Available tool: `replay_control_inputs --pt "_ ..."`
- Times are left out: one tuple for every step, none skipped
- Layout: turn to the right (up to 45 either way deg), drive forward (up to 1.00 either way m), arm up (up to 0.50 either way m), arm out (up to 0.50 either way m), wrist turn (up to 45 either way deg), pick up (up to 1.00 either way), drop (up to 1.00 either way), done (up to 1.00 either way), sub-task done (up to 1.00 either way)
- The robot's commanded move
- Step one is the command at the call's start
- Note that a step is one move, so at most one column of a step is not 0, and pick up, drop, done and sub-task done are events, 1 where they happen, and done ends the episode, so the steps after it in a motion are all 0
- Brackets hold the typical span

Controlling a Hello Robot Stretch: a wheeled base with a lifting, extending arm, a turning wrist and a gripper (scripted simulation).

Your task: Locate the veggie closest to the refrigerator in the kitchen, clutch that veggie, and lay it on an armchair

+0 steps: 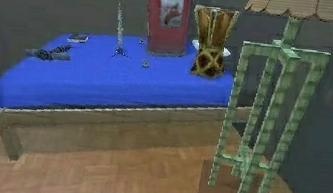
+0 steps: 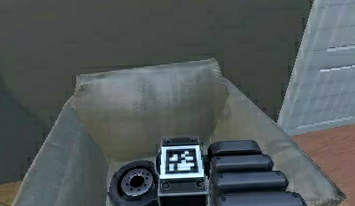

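A grey-beige armchair (image 2: 150, 102) stands in the arm side view, its seat and back facing me against a dark wall. The arm's dark segmented bar (image 2: 244, 178) rises from the bottom edge over the chair's seat, with a white marker square (image 2: 183, 159) at its end. Left of the marker sits the gripper's (image 2: 134, 188) dark round body. Its far end with the fingers cannot be made out, so I cannot tell whether it holds anything.
In the forward view a bed with a blue cover (image 1: 106, 79) stands ahead on a wooden floor. On it are a red box (image 1: 168, 16), a brown patterned vase (image 1: 211, 43), a thin stand (image 1: 120, 30) and small dark items (image 1: 48, 53). A green floor lamp (image 1: 268, 113) stands close at the right. A pale panelled door (image 2: 339, 54) is right of the armchair.
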Motion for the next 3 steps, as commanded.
replay_control_inputs --pt "-45.0 0.0 0.0 0.0 0.0 0.0 0.0 0.0 0.0" --pt "-45.0 0.0 0.0 0.0 0.0 0.0 0.0 0.0 0.0" --pt "-9.0 0.0 0.0 0.0 0.0 0.0 0.0 0.0 0.0"
